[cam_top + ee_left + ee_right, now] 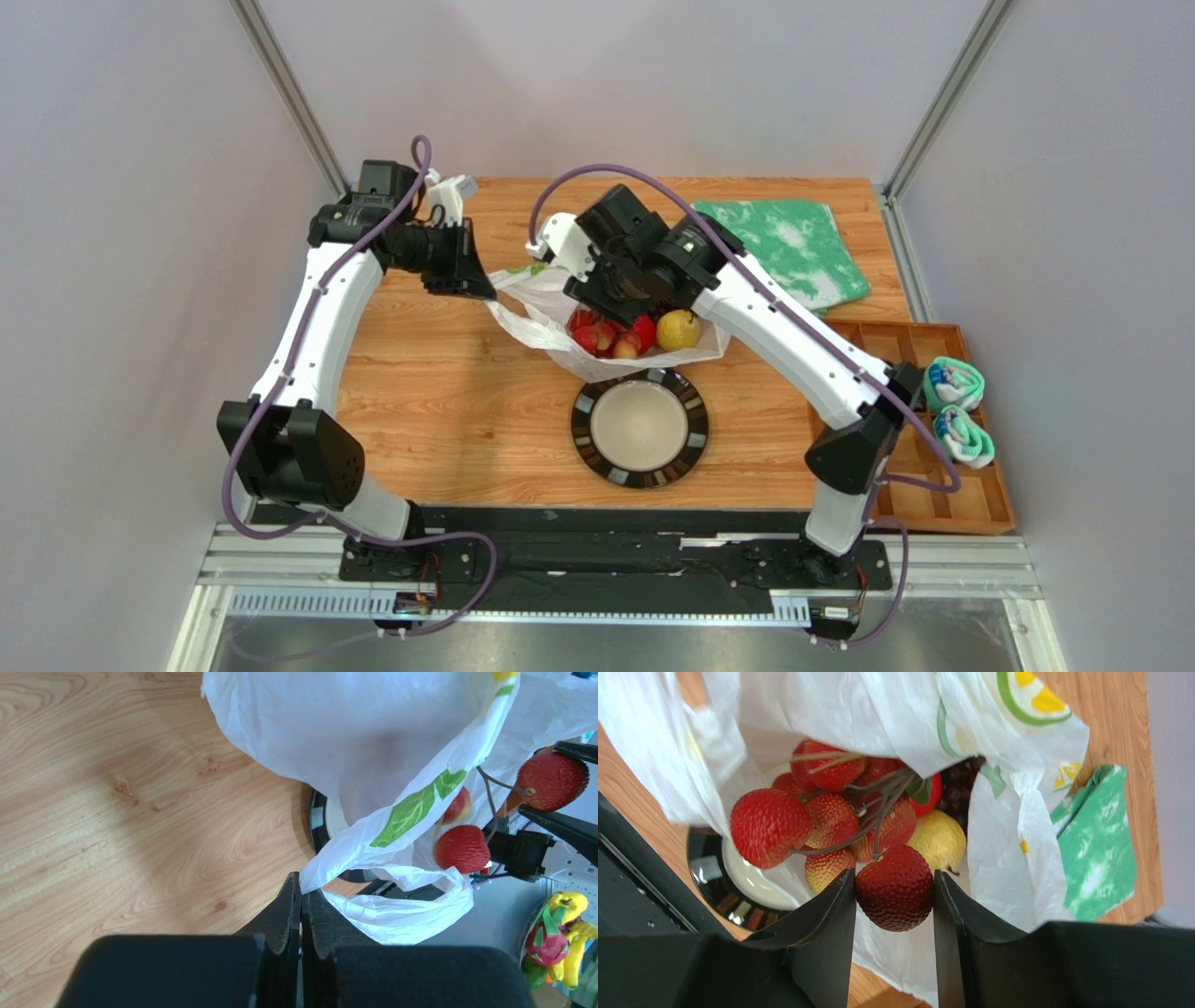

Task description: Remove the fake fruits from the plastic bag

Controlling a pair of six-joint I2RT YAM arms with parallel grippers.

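Bright, even light; soft shadows; plastic bag (337, 735) nearly overexposed.

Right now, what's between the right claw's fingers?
One red berry of the berry cluster, touching both fingers, over the plastic bag; seen in the right wrist view.

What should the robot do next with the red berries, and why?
Probably lift the right gripper up and out: it is shut on a berry of the red-yellow plastic berry cluster partly inside the thin white plastic bag, whose edge the left gripper pinches.

Wooden table (421, 392) between pale grey walls (126, 210), evenly lit
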